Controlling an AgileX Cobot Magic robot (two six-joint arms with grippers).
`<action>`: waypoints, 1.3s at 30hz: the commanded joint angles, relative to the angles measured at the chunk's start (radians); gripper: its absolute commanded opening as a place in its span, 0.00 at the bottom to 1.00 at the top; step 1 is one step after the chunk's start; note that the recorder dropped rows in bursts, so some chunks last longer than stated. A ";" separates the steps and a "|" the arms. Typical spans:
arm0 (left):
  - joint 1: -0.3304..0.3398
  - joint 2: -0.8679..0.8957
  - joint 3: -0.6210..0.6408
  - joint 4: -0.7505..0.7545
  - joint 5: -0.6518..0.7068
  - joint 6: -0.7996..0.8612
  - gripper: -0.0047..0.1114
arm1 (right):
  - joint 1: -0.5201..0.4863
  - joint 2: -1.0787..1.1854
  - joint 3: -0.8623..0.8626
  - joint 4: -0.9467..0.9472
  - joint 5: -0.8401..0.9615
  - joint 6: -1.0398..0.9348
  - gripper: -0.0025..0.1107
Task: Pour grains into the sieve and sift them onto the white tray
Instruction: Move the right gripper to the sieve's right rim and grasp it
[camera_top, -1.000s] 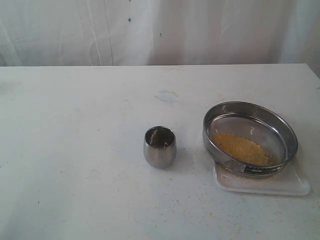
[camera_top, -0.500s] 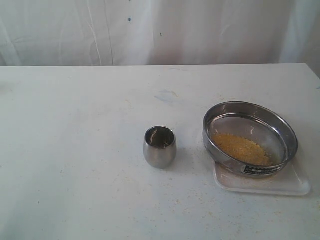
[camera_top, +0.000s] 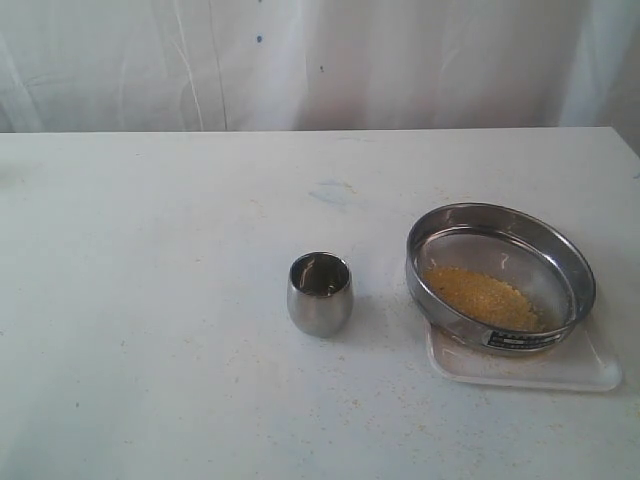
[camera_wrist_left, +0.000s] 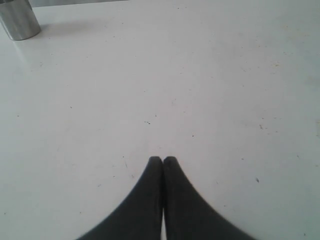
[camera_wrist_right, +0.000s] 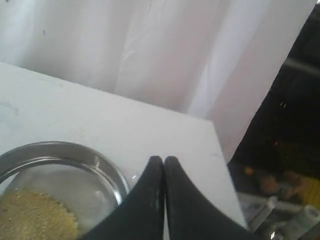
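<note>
The sieve (camera_top: 500, 275) rests on the white tray (camera_top: 560, 375) at the right of the table, with a patch of golden-yellow grains (camera_top: 482, 296) on its mesh. In the right wrist view the sieve (camera_wrist_right: 75, 160) and the grains (camera_wrist_right: 35, 217) lie beside my right gripper (camera_wrist_right: 163, 160), which is shut and empty. My left gripper (camera_wrist_left: 162, 160) is shut and empty above bare table, far from the small steel cup (camera_wrist_left: 19, 20). Neither gripper shows in the exterior view.
A small rounded steel cup (camera_top: 320, 293) stands upright at the table's middle, left of the sieve. Stray granules dot the table near its front. A white curtain hangs behind. The table's right edge (camera_wrist_right: 225, 170) lies near the right gripper.
</note>
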 joint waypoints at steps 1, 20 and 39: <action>-0.006 -0.006 0.004 0.005 0.002 -0.004 0.04 | -0.046 0.134 -0.012 0.003 0.092 0.267 0.02; -0.006 -0.006 0.004 0.005 0.002 -0.004 0.04 | -0.074 0.780 -0.498 0.046 0.845 0.289 0.10; -0.006 -0.006 0.004 0.005 0.002 -0.004 0.04 | -0.081 1.125 -0.667 -0.047 0.567 0.353 0.57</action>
